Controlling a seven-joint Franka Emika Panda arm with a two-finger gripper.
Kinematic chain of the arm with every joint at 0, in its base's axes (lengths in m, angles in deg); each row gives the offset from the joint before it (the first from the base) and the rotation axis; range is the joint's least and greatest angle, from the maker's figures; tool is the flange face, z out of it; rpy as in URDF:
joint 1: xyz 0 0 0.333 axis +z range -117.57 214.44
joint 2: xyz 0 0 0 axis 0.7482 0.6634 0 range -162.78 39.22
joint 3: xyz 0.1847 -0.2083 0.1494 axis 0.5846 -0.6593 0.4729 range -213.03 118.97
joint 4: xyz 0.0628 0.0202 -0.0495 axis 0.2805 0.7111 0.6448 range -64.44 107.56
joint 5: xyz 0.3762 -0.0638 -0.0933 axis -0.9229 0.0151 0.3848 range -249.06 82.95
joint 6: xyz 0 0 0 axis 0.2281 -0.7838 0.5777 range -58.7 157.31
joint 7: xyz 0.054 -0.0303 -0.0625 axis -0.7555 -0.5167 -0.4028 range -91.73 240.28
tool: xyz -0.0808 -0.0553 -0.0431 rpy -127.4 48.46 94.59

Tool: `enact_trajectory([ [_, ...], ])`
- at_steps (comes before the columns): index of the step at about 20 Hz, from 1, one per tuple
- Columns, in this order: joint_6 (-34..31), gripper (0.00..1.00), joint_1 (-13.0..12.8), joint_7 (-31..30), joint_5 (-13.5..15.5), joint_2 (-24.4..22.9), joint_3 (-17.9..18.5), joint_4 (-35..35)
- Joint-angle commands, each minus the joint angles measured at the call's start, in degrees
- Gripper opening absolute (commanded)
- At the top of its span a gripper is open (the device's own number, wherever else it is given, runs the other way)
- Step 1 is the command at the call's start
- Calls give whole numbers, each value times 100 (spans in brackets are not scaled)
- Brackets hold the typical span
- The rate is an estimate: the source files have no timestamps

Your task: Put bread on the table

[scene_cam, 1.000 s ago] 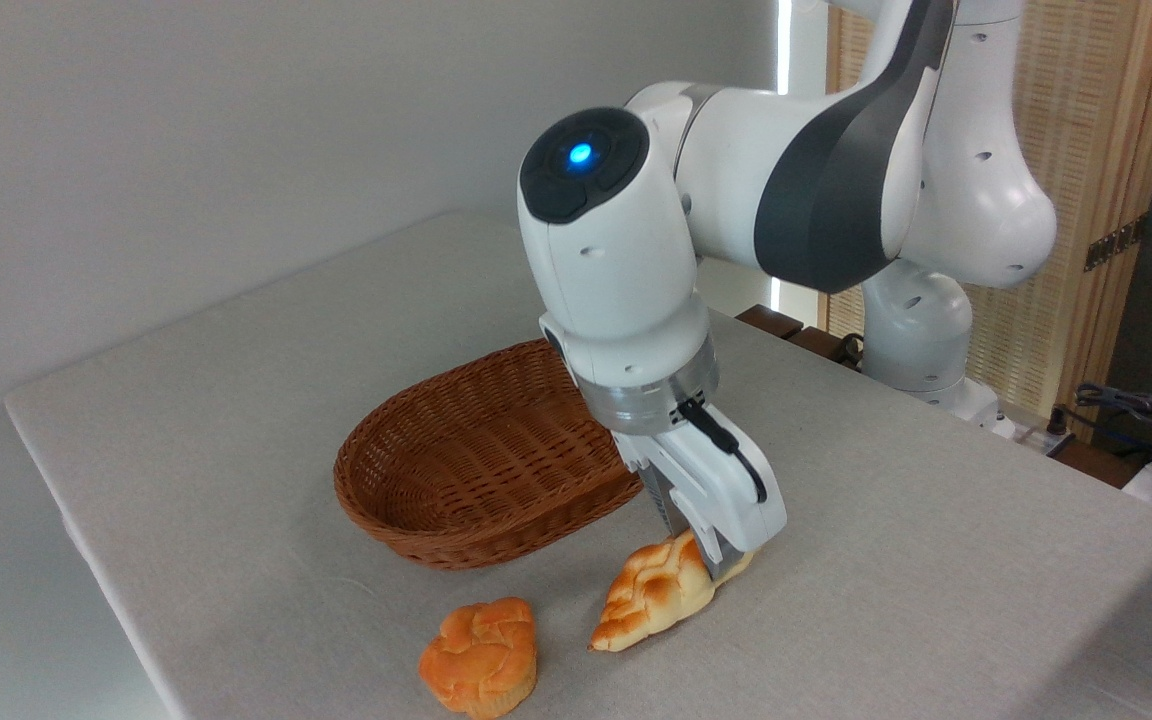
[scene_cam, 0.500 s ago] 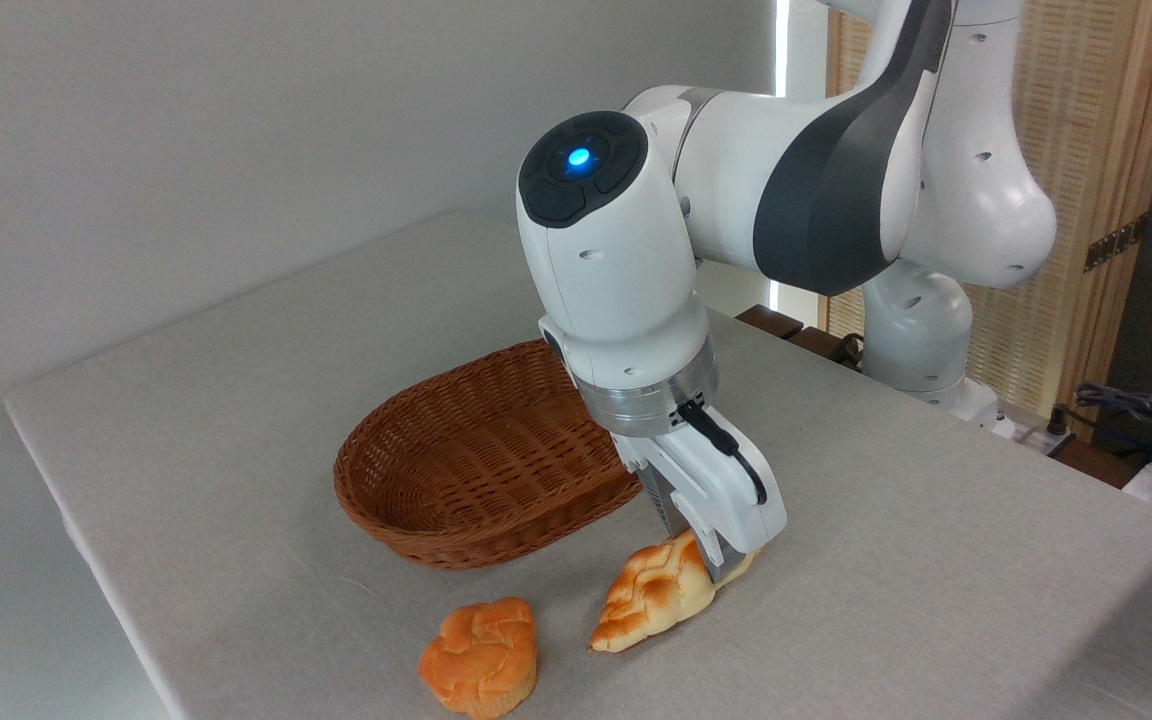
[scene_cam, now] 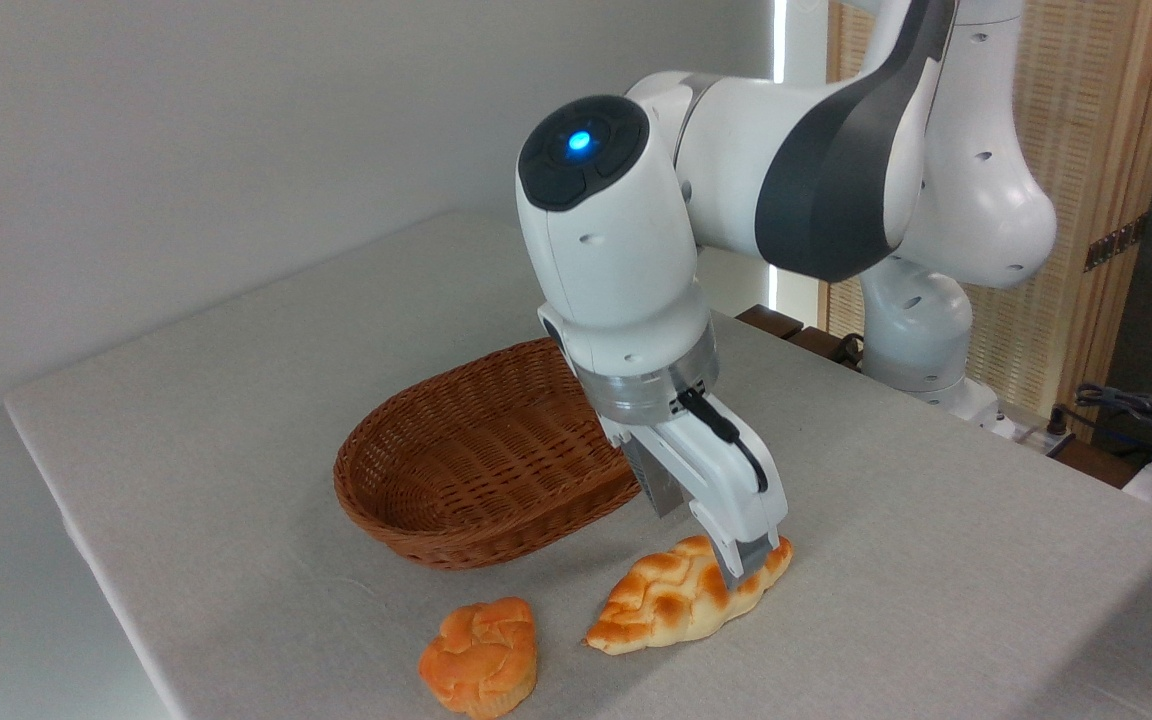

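Gripper [scene_cam: 736, 545] had lifted slightly since the earlier frame, jaws apart straddling the bread [scene_cam: 686, 597], which lay flat on the table [scene_cam: 236, 400], long axis left-right, directly under the fingers.

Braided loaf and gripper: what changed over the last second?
The gripper has lifted slightly. The pale braided bread loaf, earlier propped up at its right end, now lies flat on the grey cloth table; whether it is released is unclear. The brown wicker basket and round orange bun stayed put.
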Motion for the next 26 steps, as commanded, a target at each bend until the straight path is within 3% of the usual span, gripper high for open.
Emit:
enact_trajectory([
  [1, -401, 100, -38, -12, -34, -134, 35, -507],
  [4, -910, 100, 225, -12, 202, -107, -280, -1402],
  [7, -1008, 100, 446, -38, 300, -116, -615, -1703],
  [9, -1017, 100, 586, -222, 317, -116, -887, -1871],
  [11, -1008, 100, 814, -826, 431, -90, -1413, -2151],
  [14, -956, 100, 833, -1784, 432, -55, -1959, -2363],
  [18, -772, 100, 833, -2524, 379, 50, -2355, -2363],
  [20, -675, 100, 824, -2543, 353, 60, -2391, -2363],
  [24, -683, 100, 517, -2561, -182, 112, -2356, -2354],
  [26, -683, 100, 455, -2578, -236, 156, -2304, -2363],
])
